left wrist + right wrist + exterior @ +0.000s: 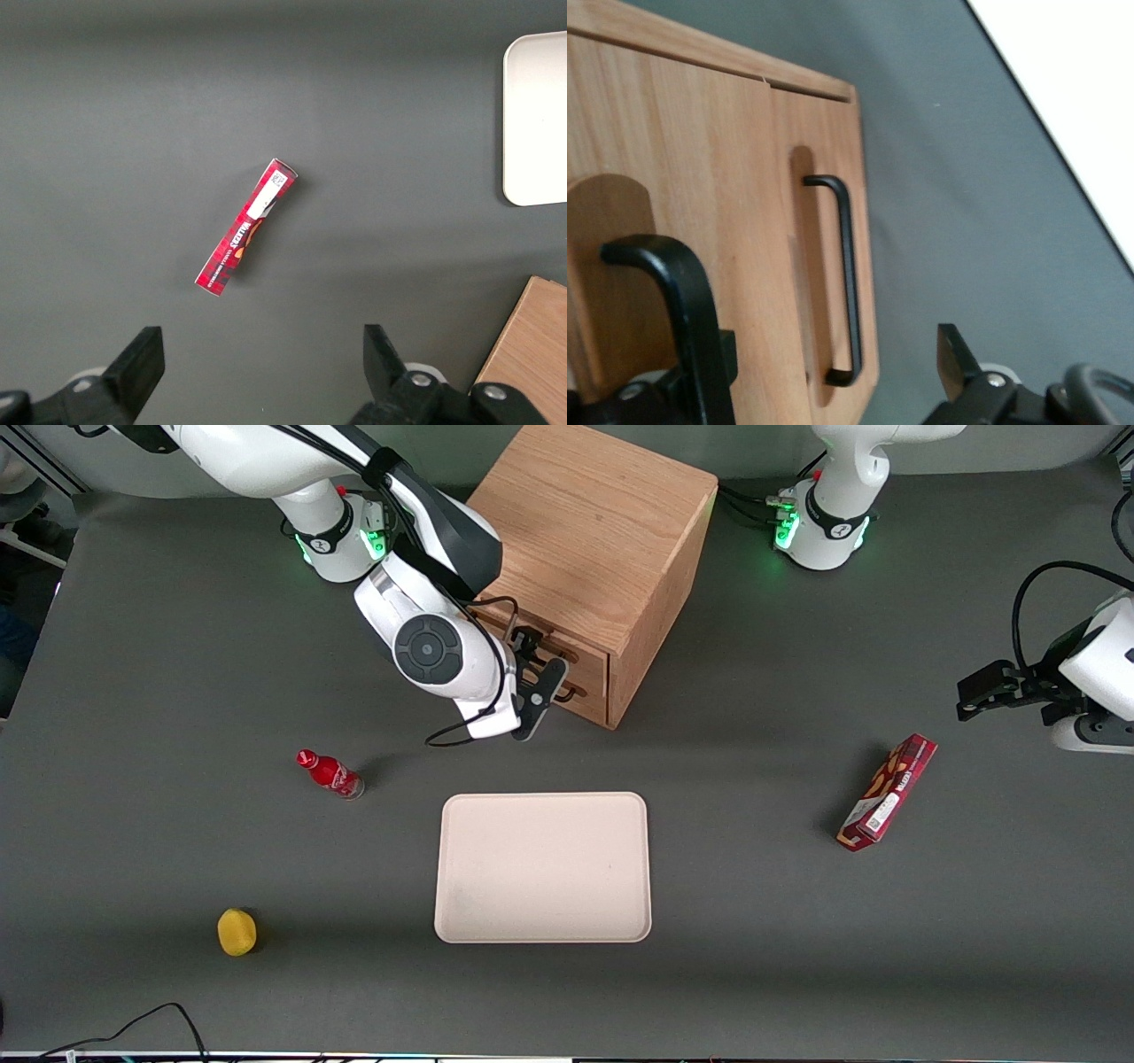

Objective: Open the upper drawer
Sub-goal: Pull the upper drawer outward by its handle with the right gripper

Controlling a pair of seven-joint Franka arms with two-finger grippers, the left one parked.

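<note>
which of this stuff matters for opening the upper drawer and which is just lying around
For the job: upper drawer, its black handle, pincer open at that handle.

Lying about: bottom drawer, beige tray, red bottle, yellow object, red box.

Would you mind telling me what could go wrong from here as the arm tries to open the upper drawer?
The gripper sits at the cabinet front, where two black handles lie close together: it may pull the bottom drawer's handle instead of the upper drawer's handle. A poor hold could slip off the bar. Pulling might drag the cabinet.
</note>
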